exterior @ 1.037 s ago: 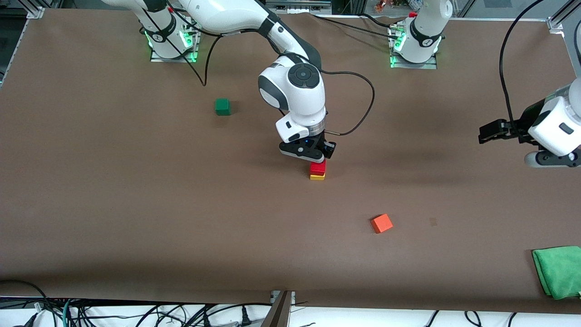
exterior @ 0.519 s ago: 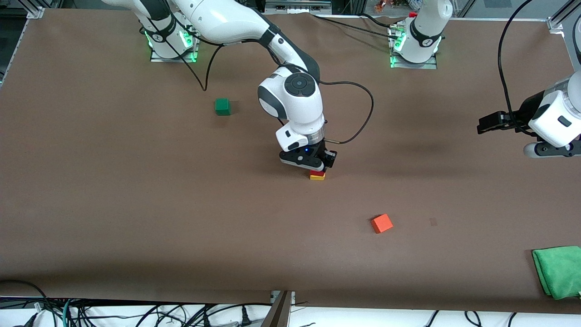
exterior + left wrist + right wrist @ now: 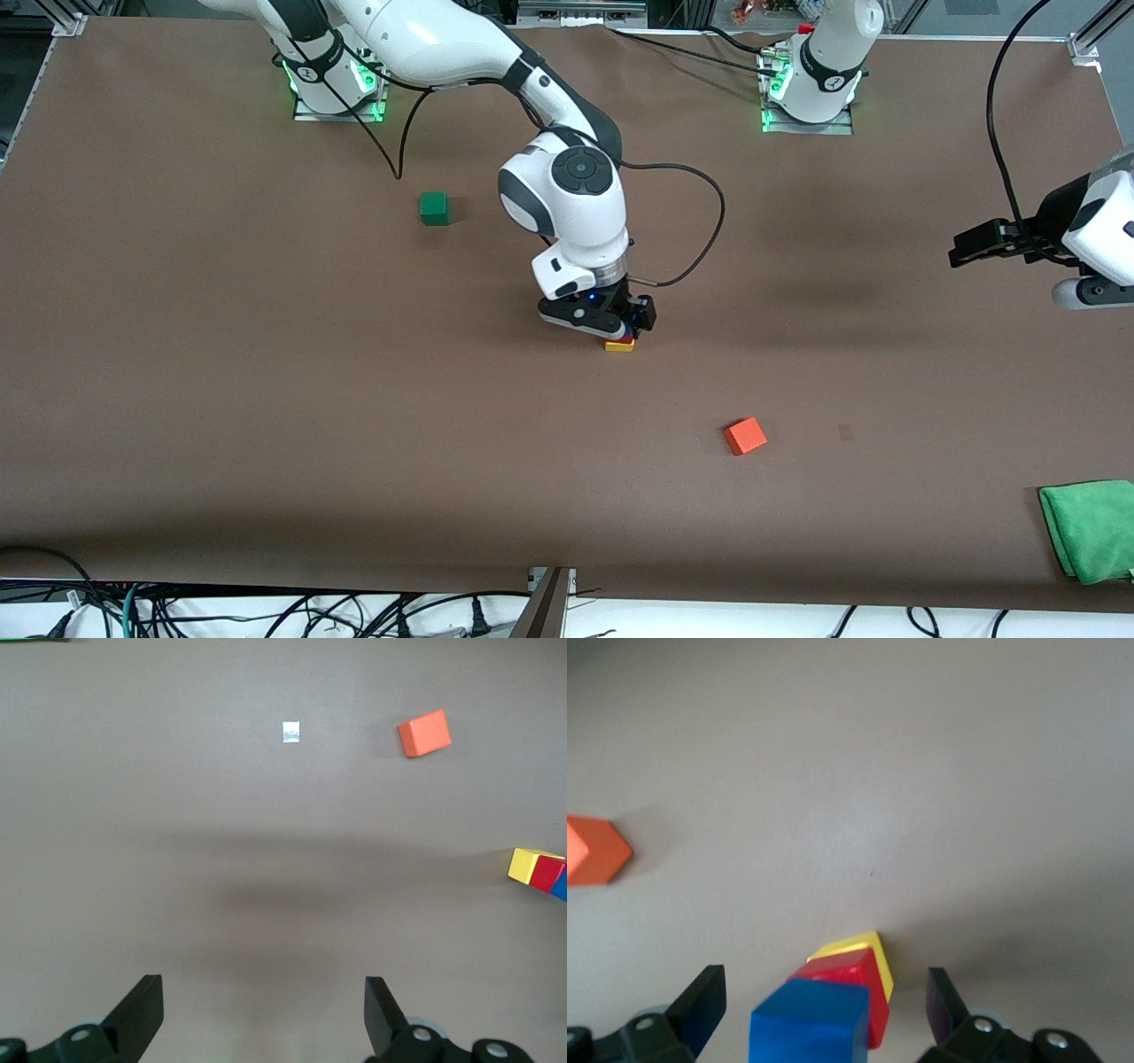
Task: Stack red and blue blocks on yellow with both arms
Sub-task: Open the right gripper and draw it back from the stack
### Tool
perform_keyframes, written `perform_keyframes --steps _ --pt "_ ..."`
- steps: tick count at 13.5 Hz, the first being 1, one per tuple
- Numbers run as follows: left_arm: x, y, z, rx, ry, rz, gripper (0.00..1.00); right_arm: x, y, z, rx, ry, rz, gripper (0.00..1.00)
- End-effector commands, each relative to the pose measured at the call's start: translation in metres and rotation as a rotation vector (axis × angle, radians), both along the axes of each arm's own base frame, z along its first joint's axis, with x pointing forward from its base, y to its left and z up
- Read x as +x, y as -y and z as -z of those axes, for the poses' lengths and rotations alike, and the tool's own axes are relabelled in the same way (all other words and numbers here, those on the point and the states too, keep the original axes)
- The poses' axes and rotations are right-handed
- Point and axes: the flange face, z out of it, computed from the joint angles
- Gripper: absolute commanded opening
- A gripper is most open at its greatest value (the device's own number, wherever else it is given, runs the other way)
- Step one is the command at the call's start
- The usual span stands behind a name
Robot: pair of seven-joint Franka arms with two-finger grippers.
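The blue block (image 3: 808,1022) is seen atop the red block (image 3: 849,985) and yellow cube (image 3: 852,948), between the spread fingers of the right gripper (image 3: 824,1005). The left gripper (image 3: 264,1014) is held parted over bare table, waiting.

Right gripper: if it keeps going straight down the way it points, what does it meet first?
Likely the blue cube, top of the stack on the red cube and yellow cube. The right gripper stands open astride it, so the fingers may pass beside it.

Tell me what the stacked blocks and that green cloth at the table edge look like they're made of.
The blue block, red block and yellow block look like painted wood or hard plastic: flat matte faces, crisp edges, no shine. Which one can't be told. The green cloth looks like soft microfibre or terry, with a folded, rounded edge and fuzzy surface.
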Motion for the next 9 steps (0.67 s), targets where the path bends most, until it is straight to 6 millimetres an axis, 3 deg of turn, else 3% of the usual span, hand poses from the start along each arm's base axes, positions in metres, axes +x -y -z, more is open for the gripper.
perform_keyframes --steps 1,2,5,7,9 --pt "0.005 0.007 -0.004 -0.017 0.006 0.027 1.00 0.031 0.056 -0.087 0.011 -0.031 0.020 1.00" --pt "0.005 0.009 -0.005 -0.019 0.007 0.028 1.00 0.048 0.094 -0.125 0.031 -0.050 0.012 1.00" --pt "0.005 0.009 -0.005 -0.017 0.007 0.025 1.00 0.076 0.219 -0.177 0.040 -0.208 -0.140 1.00" --pt "0.005 0.007 -0.005 -0.017 0.007 0.022 1.00 0.065 0.296 -0.202 0.038 -0.245 -0.187 1.00" --pt "0.005 0.006 -0.005 -0.014 0.007 0.016 1.00 0.034 0.369 -0.219 0.025 -0.251 -0.222 1.00"
